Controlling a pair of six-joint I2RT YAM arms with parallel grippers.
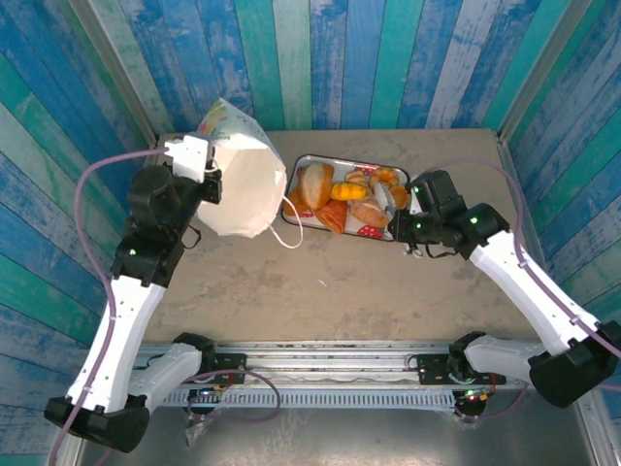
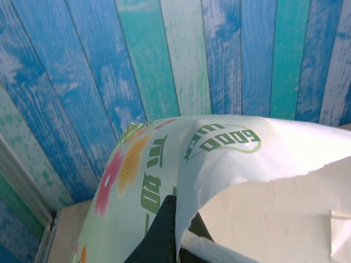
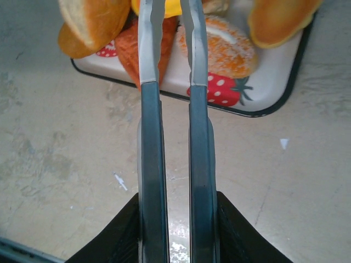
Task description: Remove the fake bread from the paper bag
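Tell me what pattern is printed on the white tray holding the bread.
Red strawberries with green leaves on the tray, clearest in the right wrist view.

Blue and teal plank walls (image 1: 388, 58), mottled beige tabletop (image 1: 320, 291)

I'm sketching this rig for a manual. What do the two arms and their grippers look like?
Both the left arm and the right arm have white shells between black joints, small green lights and a looping lilac cable. The right gripper has two long, slim fingers, dark grey with pale silvery tips. The left gripper has black fingers.
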